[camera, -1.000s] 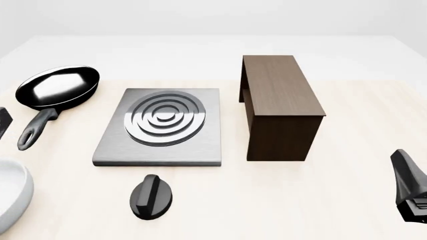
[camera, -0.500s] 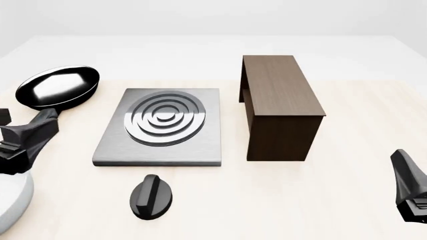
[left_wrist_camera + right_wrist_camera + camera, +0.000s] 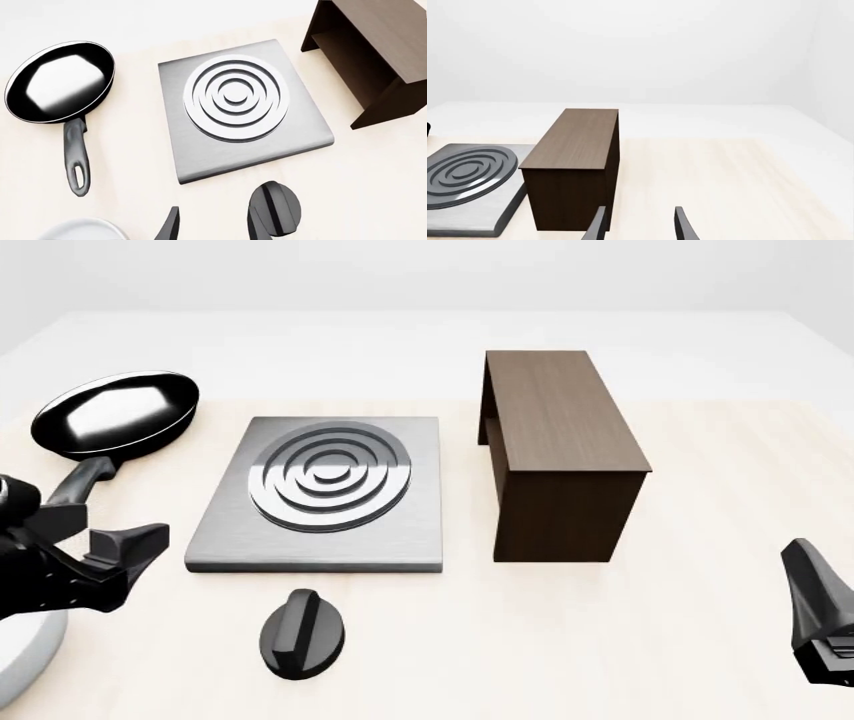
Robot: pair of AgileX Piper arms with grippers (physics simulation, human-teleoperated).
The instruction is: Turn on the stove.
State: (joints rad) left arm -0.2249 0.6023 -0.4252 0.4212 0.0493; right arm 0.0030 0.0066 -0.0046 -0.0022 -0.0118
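The stove (image 3: 324,480) is a flat grey slab with shiny rings at the table's middle left; it also shows in the left wrist view (image 3: 237,102) and the right wrist view (image 3: 464,172). Its black round knob (image 3: 302,634) lies on the table in front of the slab. My left gripper (image 3: 100,530) is open and empty, left of the knob and above the table. In the left wrist view the knob (image 3: 277,215) sits by one of its fingertips (image 3: 168,227). My right gripper (image 3: 637,226) is open and empty at the right edge (image 3: 817,610), far from the stove.
A glossy black frying pan (image 3: 118,412) lies left of the stove, its handle pointing towards my left gripper. A dark brown wooden cabinet (image 3: 561,450) stands right of the stove. A white bowl (image 3: 20,640) sits at the near left under my left arm.
My left gripper has come in from the left edge and moved right, towards the knob. The right arm, the stove and the knob have not moved.
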